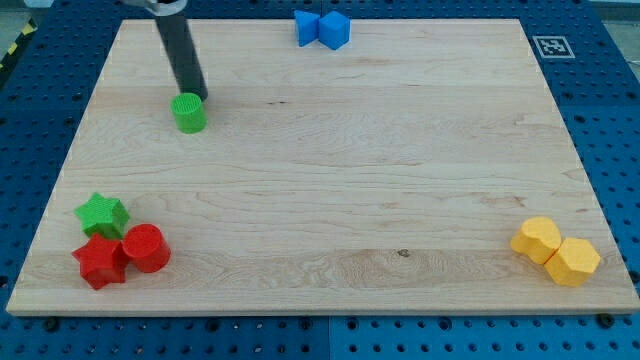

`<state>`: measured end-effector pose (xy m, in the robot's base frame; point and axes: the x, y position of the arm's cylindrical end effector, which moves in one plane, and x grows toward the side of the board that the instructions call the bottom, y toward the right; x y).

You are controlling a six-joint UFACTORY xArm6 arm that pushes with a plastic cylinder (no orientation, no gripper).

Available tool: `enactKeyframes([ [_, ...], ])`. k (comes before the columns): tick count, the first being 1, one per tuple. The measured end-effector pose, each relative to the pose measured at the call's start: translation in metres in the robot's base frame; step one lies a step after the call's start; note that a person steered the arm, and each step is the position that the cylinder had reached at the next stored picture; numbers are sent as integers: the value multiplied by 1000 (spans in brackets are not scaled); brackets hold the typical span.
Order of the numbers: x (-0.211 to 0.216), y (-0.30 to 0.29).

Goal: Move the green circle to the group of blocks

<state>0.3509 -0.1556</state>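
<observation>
Wood fills most of the frame: a pale board (330, 180) lying on a blue perforated table (610, 120). In the upper left of the frame the dark rod comes down at a slant, and my tip (197, 97) sits just at the top edge of the green circle (189, 113), touching it or very nearly so; I cannot tell which. There is no hand on this arm to be released or clenched, only the bare rod, grasping nothing.

The green circle stands alone, well apart from the cluster in the lower left of the frame. That cluster has a green star (101, 214) at its top, a red star (100, 262) below it and a red cylinder (146, 248) to the right, all pressed close together.

At the top centre two blue blocks touch: one (306, 28) on the left, of a shape I cannot make out, and a blue cube (334, 30). In the lower right, two yellow blocks sit side by side, one (537, 240) higher and to the left, the other (573, 262) lower. A black-and-white marker (551, 46) lies at the board's upper right corner.
</observation>
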Motion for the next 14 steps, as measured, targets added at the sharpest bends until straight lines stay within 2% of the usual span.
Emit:
enactKeyframes([
  [4, 37, 0],
  [6, 35, -28],
  [8, 36, -19],
  [12, 113, -19],
  [14, 124, -20],
])
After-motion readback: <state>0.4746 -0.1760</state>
